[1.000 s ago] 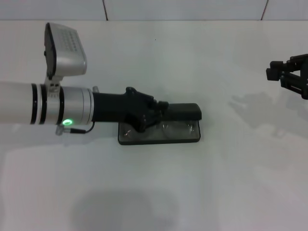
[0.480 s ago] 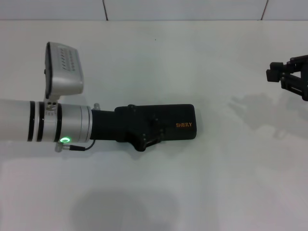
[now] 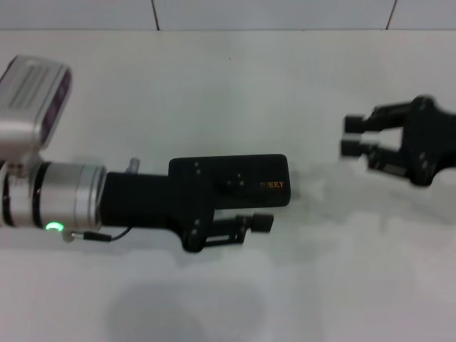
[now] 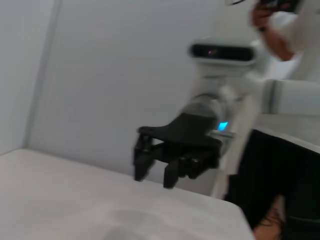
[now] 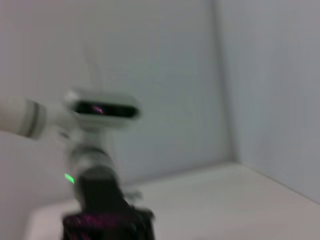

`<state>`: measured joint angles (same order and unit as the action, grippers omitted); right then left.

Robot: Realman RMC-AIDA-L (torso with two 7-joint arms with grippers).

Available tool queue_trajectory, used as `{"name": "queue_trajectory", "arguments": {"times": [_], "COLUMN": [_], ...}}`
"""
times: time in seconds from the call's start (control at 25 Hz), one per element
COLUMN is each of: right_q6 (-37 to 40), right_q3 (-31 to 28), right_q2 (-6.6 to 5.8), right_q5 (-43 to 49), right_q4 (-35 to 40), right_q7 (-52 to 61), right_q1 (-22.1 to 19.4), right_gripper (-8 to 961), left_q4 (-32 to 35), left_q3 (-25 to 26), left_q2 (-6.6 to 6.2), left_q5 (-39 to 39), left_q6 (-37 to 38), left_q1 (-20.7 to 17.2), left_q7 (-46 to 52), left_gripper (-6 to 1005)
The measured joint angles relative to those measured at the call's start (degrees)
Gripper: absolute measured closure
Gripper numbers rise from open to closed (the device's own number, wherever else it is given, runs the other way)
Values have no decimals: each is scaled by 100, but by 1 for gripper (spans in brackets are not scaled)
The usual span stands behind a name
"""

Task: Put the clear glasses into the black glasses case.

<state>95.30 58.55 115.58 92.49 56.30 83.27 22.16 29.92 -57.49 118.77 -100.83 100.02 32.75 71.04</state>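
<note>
Head overhead; wrists facing opposite arms

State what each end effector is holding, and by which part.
Neither holds anything: the left end effector sits over the closed black glasses case; the right end effector is nearly closed.

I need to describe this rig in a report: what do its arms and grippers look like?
Each arm is a silver-white tube with black bands and a grey camera box at the wrist. The left gripper is matte black with a green light and thin black cable behind it; the right gripper is also black, with square-tipped fingers.

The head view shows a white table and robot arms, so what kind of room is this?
Probably a robot test lab. Two robot arms work over a bare white table, boxed in by plain white walls, with only a black glasses case set out.
</note>
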Motion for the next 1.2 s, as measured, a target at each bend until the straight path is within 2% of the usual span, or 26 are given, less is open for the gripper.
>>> {"name": "queue_trajectory", "arguments": {"times": [0.12, 0.2, 0.32, 0.48, 0.52, 0.64, 0.72, 0.88, 1.2], "right_q6": [329, 342, 319, 343, 366, 387, 417, 456, 431], "right_q3": [100, 267, 527, 676, 680, 715, 766, 801, 825], "right_q2": [12, 14, 27, 20, 18, 16, 20, 31, 35], "right_q5": [-47, -34, -33, -50, -51, -54, -82, -173, -285], "right_q4": [-719, -993, -1171, -1208, -1211, -1217, -1219, -1195, -1191], "right_q7": [-390, -568, -755, -754, -752, -752, -752, -753, -803], "right_q1": [291, 357, 373, 378, 373, 370, 372, 378, 387], "right_gripper": [815, 651, 530, 371, 332, 214, 173, 92, 92], "left_q4": [0, 13, 17, 129, 248, 294, 324, 307, 282], "left_q3": [2, 29, 38, 39, 39, 38, 38, 39, 37], "left_q2": [-7, -105, -334, -399, -454, -483, -487, -481, -472], "left_q5": [-40, -6, 464, 628, 657, 680, 693, 673, 671], "left_q6": [192, 291, 662, 773, 844, 865, 866, 861, 838], "left_q1": [-137, -218, -390, -498, -558, -596, -628, -633, -645], "left_q7": [-222, 61, 249, 299, 385, 384, 360, 264, 185], "left_gripper": [653, 575, 468, 341, 313, 228, 172, 141, 133]}}
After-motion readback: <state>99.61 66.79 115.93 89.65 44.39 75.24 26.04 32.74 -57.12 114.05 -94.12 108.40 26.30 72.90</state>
